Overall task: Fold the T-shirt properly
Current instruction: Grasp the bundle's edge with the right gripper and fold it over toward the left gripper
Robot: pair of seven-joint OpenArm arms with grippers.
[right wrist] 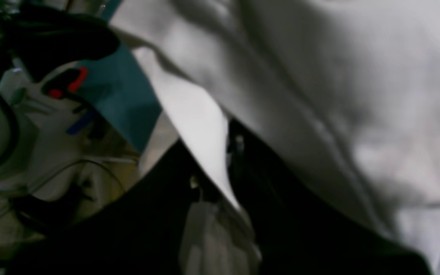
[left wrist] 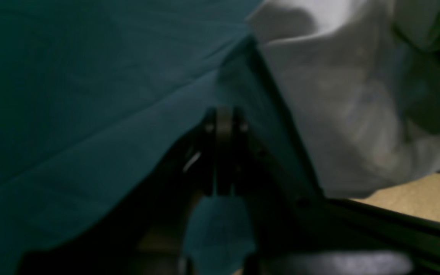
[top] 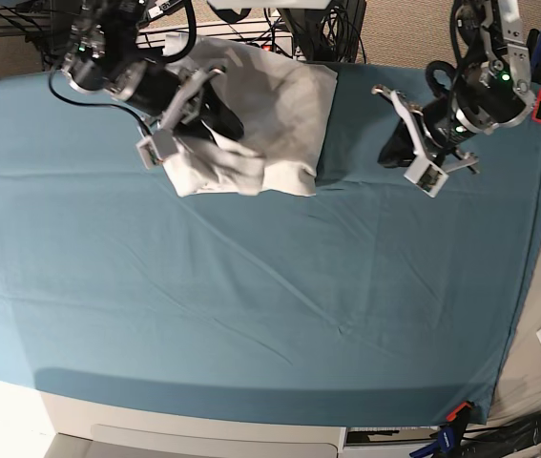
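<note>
Well, not folded yet. Lying in a soft white lump on the far side of the teal sheet (top: 251, 286): the T-shirt (top: 284, 100), doubled over itself and full of bumps, with no neat edges. Pinched at 1 end by the right gripper (top: 186, 122), fingers clenched on a thin flap of white cloth, plain to see in the right wrist view. Held like that most likely to lift or drag that end and spread the lump out flat. Hard to fold a shirt while bunched up, so probably an early step, with most of the job left to do. Over on the other side, well apart from the shirt: the left gripper (top: 402, 143), fingers squeezed all the way together, high over the teal sheet. Looks from the left wrist view as if some teal cloth is caught there, but that is only the sheet lying flat below. Nothing white between those fingers. Probably parked there to keep out of the way, or about to reach for the free end of the shirt. Needs care next: pulling with only 1 grip could drag the whole heap along.
</note>
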